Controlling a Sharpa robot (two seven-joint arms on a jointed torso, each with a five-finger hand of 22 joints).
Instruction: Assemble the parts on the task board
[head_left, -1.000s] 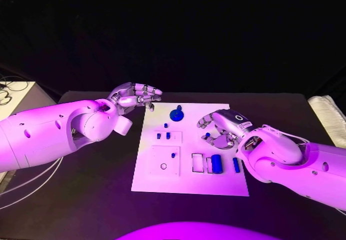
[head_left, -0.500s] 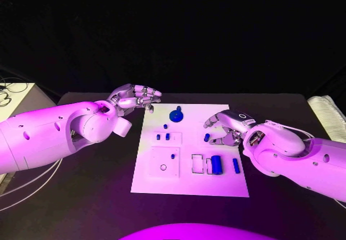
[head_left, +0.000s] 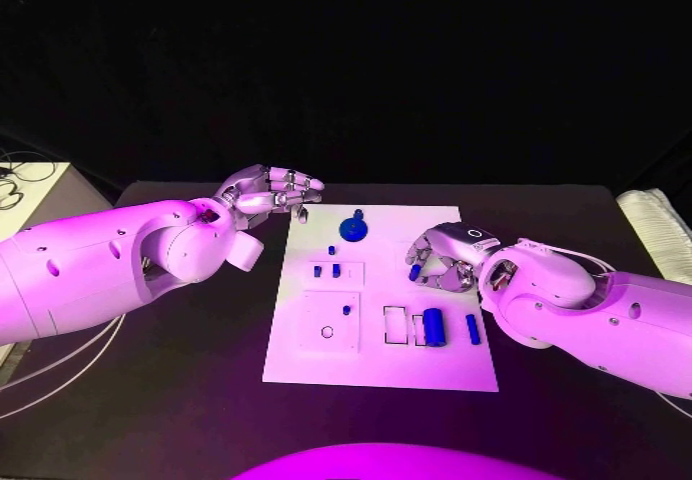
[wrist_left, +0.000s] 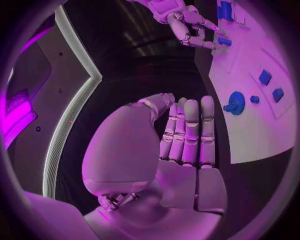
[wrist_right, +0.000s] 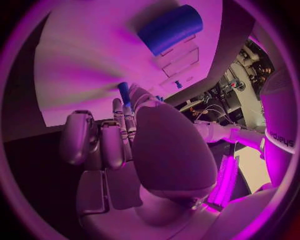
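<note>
Black table (head_left: 173, 400) carries the white task board (head_left: 378, 360) at its middle, with dark room behind it and a pale folded thing (head_left: 656, 225) at the table's right edge. On the board lie small blue parts: a round knobbed piece (head_left: 353, 229) near the far edge, two small pegs (head_left: 326, 271) in a raised plate, a thick cylinder (head_left: 433, 327) and a slim bar (head_left: 472, 329) near the right side, beside an outlined slot (head_left: 395, 325). The right hand (head_left: 437, 262) sits low over the board's right half, fingers curled down around a small blue part (head_left: 415, 272) that shows at its fingertips; whether it is actually gripped cannot be told. The left hand (head_left: 270, 195) hovers off the board's far left corner, above the table, fingers stretched out nearly straight with nothing in them; the wrist view shows them (wrist_left: 187, 132) packed side by side.
</note>
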